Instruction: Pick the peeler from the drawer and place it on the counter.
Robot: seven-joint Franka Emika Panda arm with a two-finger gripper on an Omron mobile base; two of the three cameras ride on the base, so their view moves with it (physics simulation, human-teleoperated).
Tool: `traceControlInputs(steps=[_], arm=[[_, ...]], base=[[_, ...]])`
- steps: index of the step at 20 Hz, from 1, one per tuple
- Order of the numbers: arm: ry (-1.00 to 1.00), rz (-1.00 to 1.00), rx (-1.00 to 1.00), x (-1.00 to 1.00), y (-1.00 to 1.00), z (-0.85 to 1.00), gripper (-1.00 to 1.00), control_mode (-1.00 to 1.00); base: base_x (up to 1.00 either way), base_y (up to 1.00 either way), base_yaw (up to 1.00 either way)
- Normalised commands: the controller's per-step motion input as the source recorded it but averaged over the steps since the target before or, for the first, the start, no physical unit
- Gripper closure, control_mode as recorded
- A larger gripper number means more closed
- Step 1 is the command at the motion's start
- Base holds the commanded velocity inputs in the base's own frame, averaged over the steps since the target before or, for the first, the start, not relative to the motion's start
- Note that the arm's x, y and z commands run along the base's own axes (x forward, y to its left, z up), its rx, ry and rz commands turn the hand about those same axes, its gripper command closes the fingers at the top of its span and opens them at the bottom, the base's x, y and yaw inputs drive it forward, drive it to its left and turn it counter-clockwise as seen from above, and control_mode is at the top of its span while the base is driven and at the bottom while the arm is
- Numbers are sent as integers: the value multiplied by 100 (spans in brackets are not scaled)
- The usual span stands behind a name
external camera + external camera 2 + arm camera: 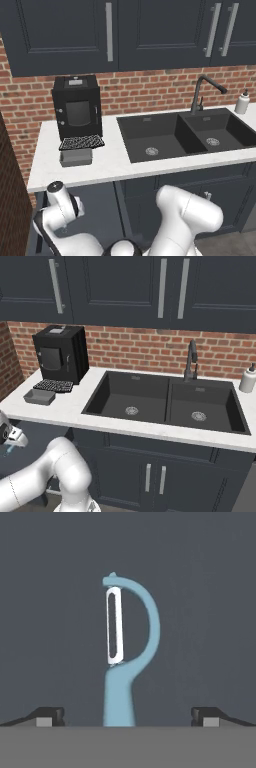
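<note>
A white robot arm reaches low at the left end of a simulated kitchen, its wrist dipping below the edge of the counter (115,162), a white speckled worktop under a red brick wall (150,87). At far left on that worktop stands a black coffee machine (77,106) with a small grey tray (76,157) just in front of it. To the right lies the black double sink (185,134), with a dark tap (202,92) rising behind it, and a white soap dispenser (242,102) stands at the far right end. Dark upper cupboards (125,30) with silver bar handles hang above.

In the hand view, the peeler (125,657), pale blue with a looped head and a silver blade, lies flat on the dark grey floor of the drawer (200,587). Its handle runs down toward the camera and its head points away. The gripper (128,716) hangs directly over it with its jaws spread wide and released: one dark fingertip (49,716) sits well to the left of the handle, the other well to the right, and neither touches the tool. The handle lies midway between them.
</note>
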Motion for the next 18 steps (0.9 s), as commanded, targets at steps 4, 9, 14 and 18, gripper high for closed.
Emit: traceControlInputs(steps=[4, 9, 14, 18], arm=[[5, 0, -3, 0, 0, -37, -100, -100], [4, 0, 0, 0, 0, -34, 100, -100], [0, 0, 0, 0, 0, -7, 100, -100], [0, 0, 0, 0, 0, 0, 100, -100]], base=[[0, 0, 0], [0, 0, 0], [0, 0, 0], [0, 0, 0]])
